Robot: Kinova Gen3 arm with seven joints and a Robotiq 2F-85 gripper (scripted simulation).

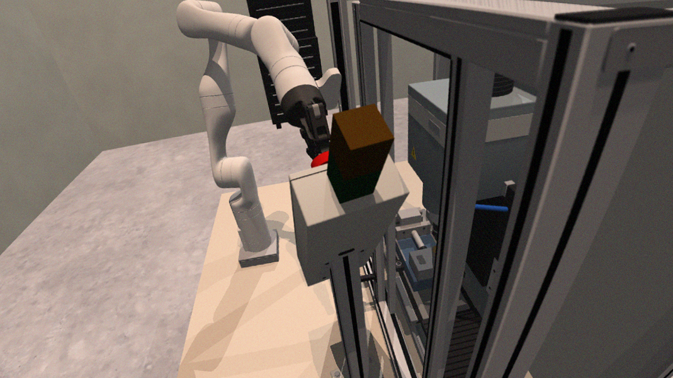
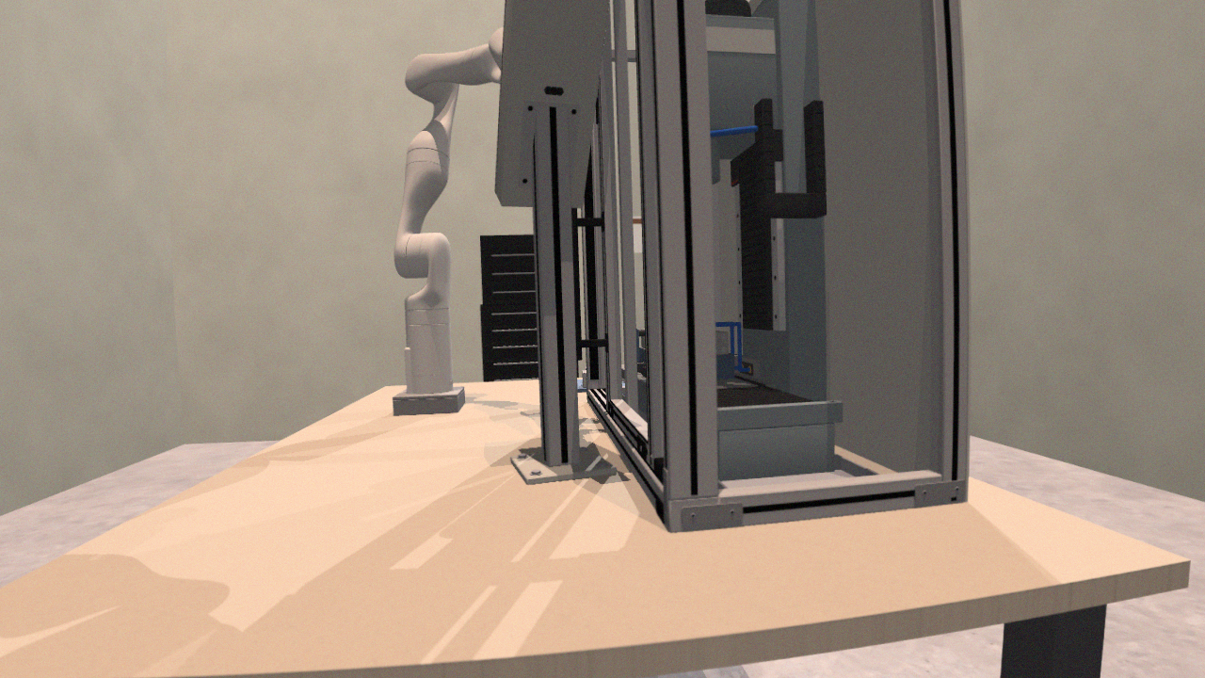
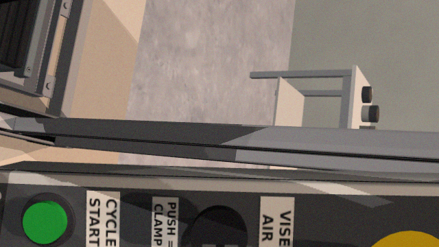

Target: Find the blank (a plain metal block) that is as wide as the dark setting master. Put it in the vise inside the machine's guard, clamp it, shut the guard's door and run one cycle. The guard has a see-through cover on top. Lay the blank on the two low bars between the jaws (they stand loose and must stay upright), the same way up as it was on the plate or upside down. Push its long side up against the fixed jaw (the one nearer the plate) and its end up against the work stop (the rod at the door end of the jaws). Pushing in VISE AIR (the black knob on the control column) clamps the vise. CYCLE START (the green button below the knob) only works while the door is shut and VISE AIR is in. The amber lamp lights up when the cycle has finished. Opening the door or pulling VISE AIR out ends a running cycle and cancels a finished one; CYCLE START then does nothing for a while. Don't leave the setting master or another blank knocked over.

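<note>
My gripper is shut and empty above the front of the control box. Its tips show at the bottom edge of the wrist view, over the black VISE AIR knob; contact and how far in the knob stands cannot be told. The green CYCLE START button lies to the left there. The lamp block on the box looks dull, its upper part brown-amber. Behind the guard the blue and grey vise is partly visible. The blanks, setting master, low bars and door position cannot be made out.
The red emergency button is close to the fingers; its yellow surround shows at the wrist view's lower right. The control column stands on the wooden table, close beside the guard frame.
</note>
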